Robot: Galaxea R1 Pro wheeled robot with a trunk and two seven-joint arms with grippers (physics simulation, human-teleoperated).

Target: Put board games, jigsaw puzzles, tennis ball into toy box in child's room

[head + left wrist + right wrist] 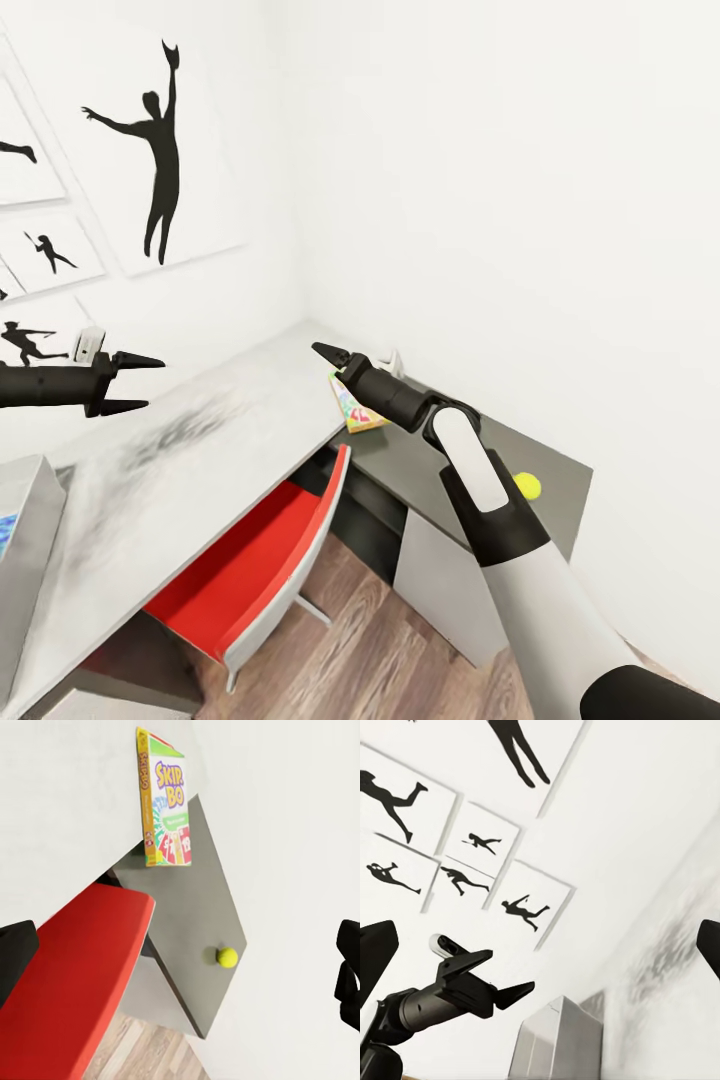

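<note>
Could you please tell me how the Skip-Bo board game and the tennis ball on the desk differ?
The Skip-Bo board game is a flat printed box in orange, green and purple; the tennis ball is a plain yellow-green sphere. The box is clearly larger than the ball. Both rest apart on the table.

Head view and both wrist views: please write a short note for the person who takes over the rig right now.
Left pincer: open, empty, above the table.
Right pincer: empty, above the table near the Skip-Bo game; jaws unclear.
Skip-Bo game lies on the table corner; tennis ball on the grey side part.
Grey toy box stands at the table's left end; contents mostly hidden.
Done: cannot confirm anything.
Left: Skip-Bo game and tennis ball into the toy box; find the other toys.
</note>
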